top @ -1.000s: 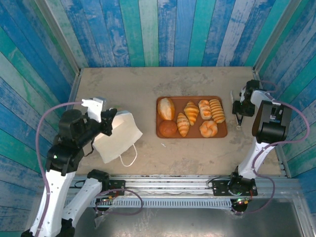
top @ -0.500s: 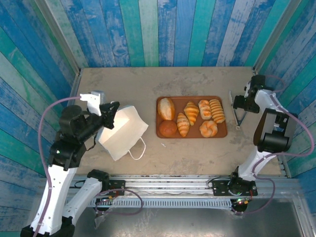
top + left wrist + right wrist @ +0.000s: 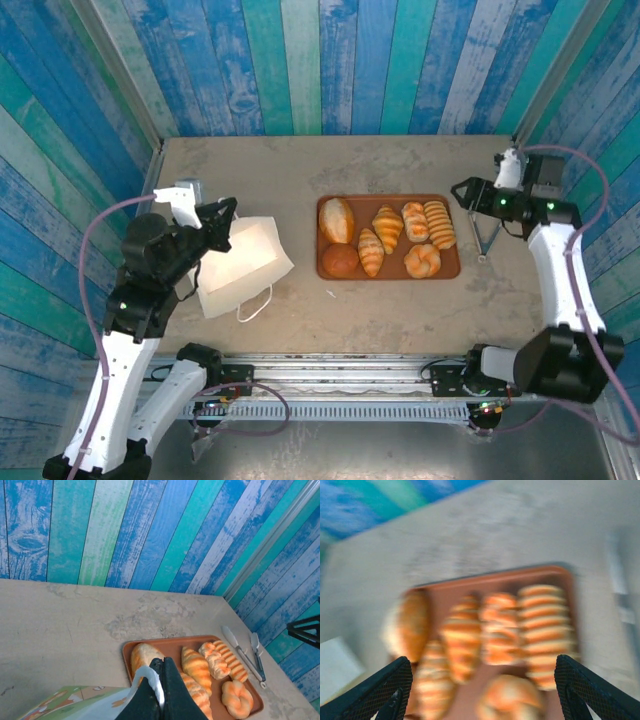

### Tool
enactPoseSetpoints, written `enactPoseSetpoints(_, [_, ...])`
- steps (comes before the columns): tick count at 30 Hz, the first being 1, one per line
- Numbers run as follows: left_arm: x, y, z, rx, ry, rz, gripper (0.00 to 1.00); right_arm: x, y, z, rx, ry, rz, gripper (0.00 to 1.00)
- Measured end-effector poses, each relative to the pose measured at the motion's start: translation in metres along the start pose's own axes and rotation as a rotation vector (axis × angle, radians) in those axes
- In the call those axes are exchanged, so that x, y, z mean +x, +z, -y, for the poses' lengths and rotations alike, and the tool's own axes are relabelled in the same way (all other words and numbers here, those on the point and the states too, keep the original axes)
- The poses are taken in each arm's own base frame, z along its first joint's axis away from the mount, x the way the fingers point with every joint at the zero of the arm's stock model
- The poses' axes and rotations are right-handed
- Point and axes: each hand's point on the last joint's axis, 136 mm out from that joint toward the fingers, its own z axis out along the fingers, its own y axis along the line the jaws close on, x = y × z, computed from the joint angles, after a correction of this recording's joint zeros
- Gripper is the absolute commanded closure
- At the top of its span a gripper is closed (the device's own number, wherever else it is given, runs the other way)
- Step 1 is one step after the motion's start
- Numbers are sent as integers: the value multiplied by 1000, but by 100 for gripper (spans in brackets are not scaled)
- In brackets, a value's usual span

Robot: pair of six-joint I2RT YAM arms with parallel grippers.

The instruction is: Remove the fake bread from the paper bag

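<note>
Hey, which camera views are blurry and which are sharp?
Right wrist view: motion-smeared, the golden-brown toy pastries on the flat brown tray lose their edges. Left wrist view: crisp, even the metal tongs. Top view: sharp, though the white paper bag looks washed out.

Bright, even light from above leaves short soft shadows on the beige speckled bench [image 3: 250, 170]; the small white paper bag [image 3: 245, 258] glares. The right wrist view is motion-blurred, smearing the glossy golden-brown toy pastries [image 3: 462, 640].
</note>
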Motion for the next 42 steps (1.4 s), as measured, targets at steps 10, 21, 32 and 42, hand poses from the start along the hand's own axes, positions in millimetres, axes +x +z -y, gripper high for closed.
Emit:
enactPoseSetpoints(10, [-13,5,-5,-24,-82,66,98,94,6,-184,-539,-84,-246,24])
enactPoseSetpoints(21, [-13,9,-13,-52,-158,89,98,154,23,-275,-685,-136,-461,23])
enactPoseSetpoints(32, [-10,9,-16,-64,-173,88,97,190,48,-311,-709,-143,-623,29])
enactPoseSetpoints(42, [-9,10,-18,-70,-174,87,98,221,51,-322,-700,-164,-735,30])
